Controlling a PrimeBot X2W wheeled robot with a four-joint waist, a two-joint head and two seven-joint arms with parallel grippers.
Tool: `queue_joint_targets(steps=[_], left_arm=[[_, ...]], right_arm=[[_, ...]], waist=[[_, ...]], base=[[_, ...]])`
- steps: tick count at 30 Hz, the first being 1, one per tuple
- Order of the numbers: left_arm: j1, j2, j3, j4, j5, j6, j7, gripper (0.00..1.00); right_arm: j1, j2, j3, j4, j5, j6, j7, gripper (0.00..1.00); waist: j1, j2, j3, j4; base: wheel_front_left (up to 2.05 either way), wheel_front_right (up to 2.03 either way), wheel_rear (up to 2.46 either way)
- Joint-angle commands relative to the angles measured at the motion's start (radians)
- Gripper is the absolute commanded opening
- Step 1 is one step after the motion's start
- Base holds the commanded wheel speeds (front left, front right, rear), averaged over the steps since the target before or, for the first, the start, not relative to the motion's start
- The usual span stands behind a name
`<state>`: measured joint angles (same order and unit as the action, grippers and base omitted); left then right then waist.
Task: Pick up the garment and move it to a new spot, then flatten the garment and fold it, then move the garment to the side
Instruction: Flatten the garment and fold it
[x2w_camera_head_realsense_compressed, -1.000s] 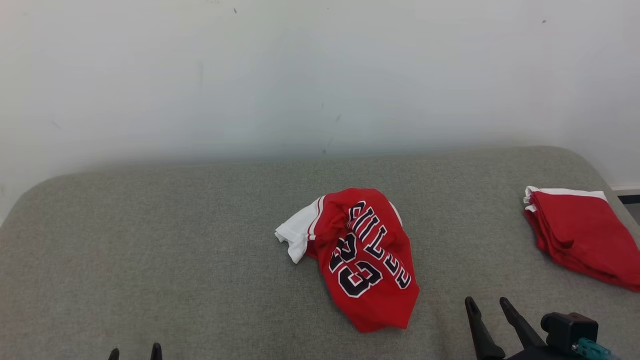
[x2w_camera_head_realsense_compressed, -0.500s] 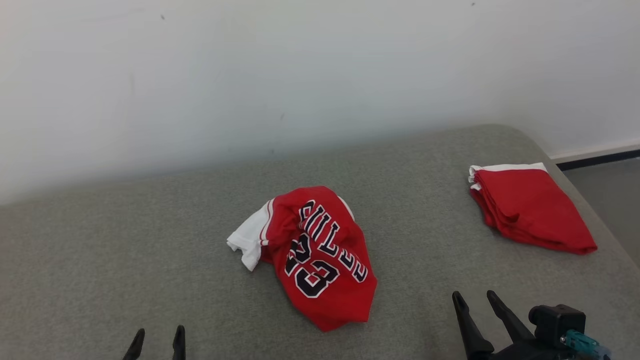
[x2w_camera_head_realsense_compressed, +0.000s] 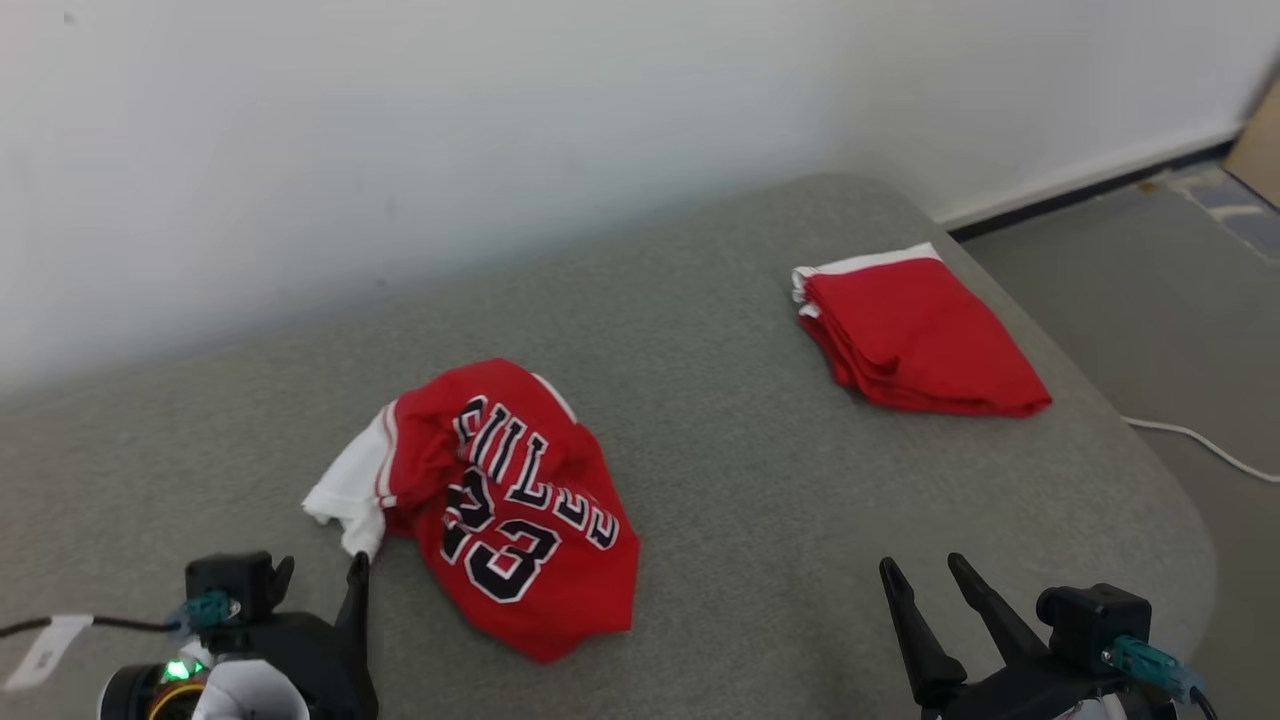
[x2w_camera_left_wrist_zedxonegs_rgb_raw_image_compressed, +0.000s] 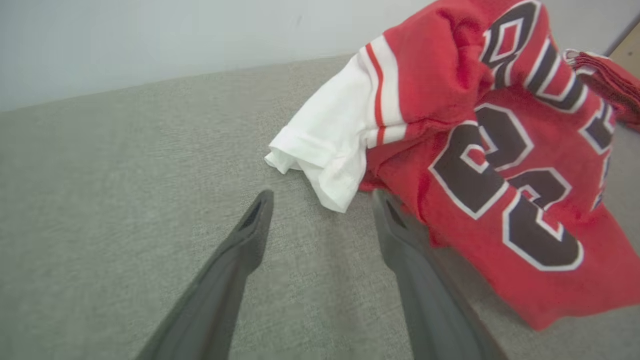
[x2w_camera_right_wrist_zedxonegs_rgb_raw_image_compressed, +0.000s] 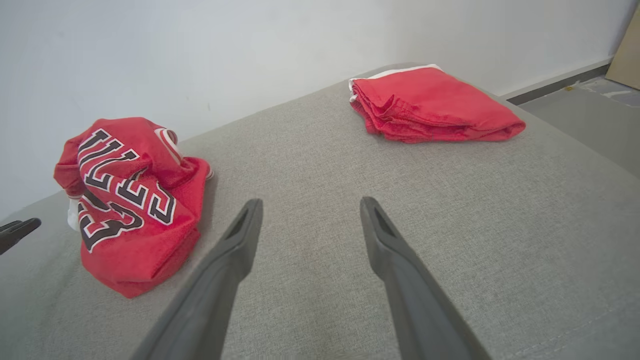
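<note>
Grey padded surface (x2w_camera_head_realsense_compressed: 760, 480); left gripper (x2w_camera_left_wrist_zedxonegs_rgb_raw_image_compressed: 320, 200) newly up at eight o'clock of crumpled jersey (x2w_camera_head_realsense_compressed: 510, 520), spread wide, empty; right gripper (x2w_camera_head_realsense_compressed: 920, 565) likewise released; pickup looks next.

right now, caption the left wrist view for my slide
Open left hand poised at the white sleeve of a crumpled red jersey lying on a grey padded surface.

A grey fabric pad (x2w_camera_head_realsense_compressed: 760, 470) stands against a plain white wall (x2w_camera_head_realsense_compressed: 500, 140); grey floor (x2w_camera_head_realsense_compressed: 1150, 290) and dark skirting (x2w_camera_head_realsense_compressed: 1080, 192) lie at right.
</note>
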<state>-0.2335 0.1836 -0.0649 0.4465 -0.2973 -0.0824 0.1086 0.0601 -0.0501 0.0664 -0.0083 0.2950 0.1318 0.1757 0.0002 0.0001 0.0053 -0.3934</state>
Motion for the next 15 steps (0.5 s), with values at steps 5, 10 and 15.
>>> queue_joint_targets(steps=[5,10,15], left_arm=[[-0.099,0.005,-0.016,0.117,0.028,0.021,0.001,1.00],[-0.184,0.008,-0.024,0.205,0.045,0.042,-0.026,1.00],[-0.255,0.008,-0.032,0.255,0.063,0.065,-0.087,0.00]], right_arm=[[-0.020,0.000,0.002,0.011,0.008,-0.002,-0.012,1.00],[-0.022,0.000,0.012,0.019,0.013,-0.002,-0.018,1.00],[-0.034,0.000,0.025,0.031,0.020,-0.002,-0.025,1.00]], waist=[[-0.0002,-0.0001,0.058,-0.076],[-0.0002,-0.0001,0.064,-0.087],[-0.0002,-0.0001,0.065,-0.091]], base=[[0.00,0.00,0.00],[0.00,0.00,0.00],[0.00,0.00,0.00]])
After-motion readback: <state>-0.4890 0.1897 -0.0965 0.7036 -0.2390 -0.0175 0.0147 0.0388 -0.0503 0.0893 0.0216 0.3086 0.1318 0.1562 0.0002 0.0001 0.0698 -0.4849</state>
